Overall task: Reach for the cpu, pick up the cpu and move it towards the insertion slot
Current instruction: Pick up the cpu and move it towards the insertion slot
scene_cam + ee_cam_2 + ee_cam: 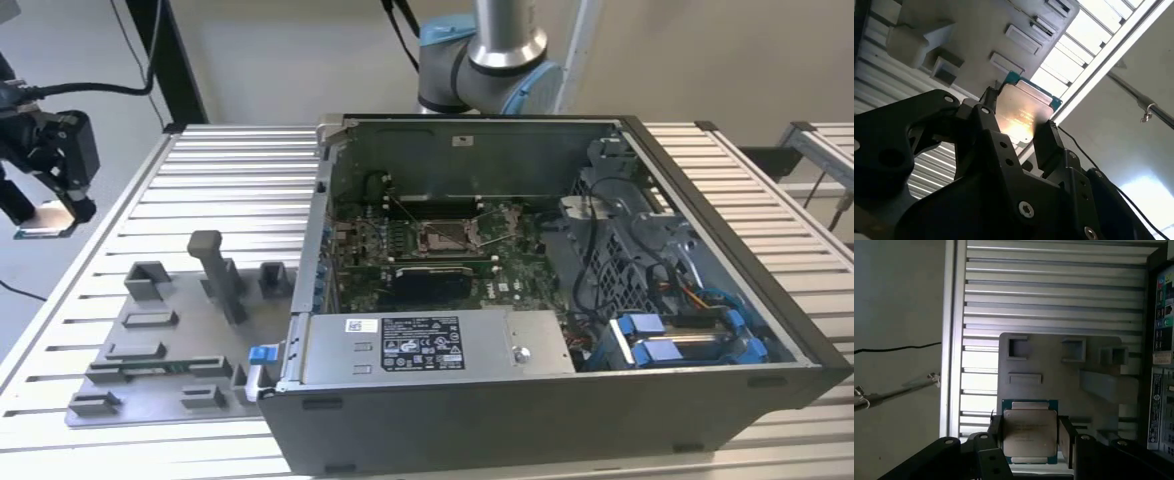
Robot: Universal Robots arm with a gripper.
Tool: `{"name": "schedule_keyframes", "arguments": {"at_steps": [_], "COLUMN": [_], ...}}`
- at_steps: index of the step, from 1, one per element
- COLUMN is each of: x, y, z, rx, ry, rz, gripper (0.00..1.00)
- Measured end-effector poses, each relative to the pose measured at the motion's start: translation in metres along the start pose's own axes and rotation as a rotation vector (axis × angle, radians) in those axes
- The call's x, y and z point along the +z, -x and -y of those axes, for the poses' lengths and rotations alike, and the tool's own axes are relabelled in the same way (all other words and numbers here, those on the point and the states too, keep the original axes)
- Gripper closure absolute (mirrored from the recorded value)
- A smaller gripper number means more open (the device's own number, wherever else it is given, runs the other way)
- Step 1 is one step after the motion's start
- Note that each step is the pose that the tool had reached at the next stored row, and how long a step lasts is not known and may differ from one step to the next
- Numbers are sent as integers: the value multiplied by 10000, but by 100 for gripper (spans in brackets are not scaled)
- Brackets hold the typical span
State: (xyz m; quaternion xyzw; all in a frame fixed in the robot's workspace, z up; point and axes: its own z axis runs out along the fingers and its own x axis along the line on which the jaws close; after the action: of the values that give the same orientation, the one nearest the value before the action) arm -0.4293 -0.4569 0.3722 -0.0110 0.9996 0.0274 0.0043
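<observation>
Reached for and picked up, by the look of it; gripper (pixel 1030 436) pinching the cpu (pixel 1029 427) by two opposite edges, held in the air near the grey fixture tray (pixel 1054 377); left to do: travel to the insertion slot (pixel 447 236), well apart at three o'clock in the exterior view.

cpu (pixel 1030 432) side edges hidden behind tool (pixel 1030 439) fingers (pixel 1066 440), arm (pixel 489 52) cropped above

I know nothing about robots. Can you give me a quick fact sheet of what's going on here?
End effector: shut on the cpu, gripping two opposite edges
Cpu place: held up at the exterior view's far left, near the grey fixture tray
Insertion slot: inside the open computer case, well apart from the cpu
Progress: cpu picked up, not yet at the slot
</observation>
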Motion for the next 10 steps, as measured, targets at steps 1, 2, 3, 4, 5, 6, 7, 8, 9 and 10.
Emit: {"name": "schedule_keyframes", "arguments": {"at_steps": [1,2,3,4,5,6,7,8,9,10], "x": [-28,-50,-70,-88,-107,-124,-128,-127,-128,-129], "y": [0,0,0,0,1,1,1,1,1,1], "z": [-2,-3,-5,-6,-7,-8,-8,-8,-9,-9], "rx": [0,1,0,0,0,0,0,0,0,0], "ry": [0,-1,-1,-1,0,0,1,1,2,1], "rz": [0,-1,0,-1,1,0,1,3,3,2], "gripper": [100,100,100,100,100,100,100,100,100,100]}}
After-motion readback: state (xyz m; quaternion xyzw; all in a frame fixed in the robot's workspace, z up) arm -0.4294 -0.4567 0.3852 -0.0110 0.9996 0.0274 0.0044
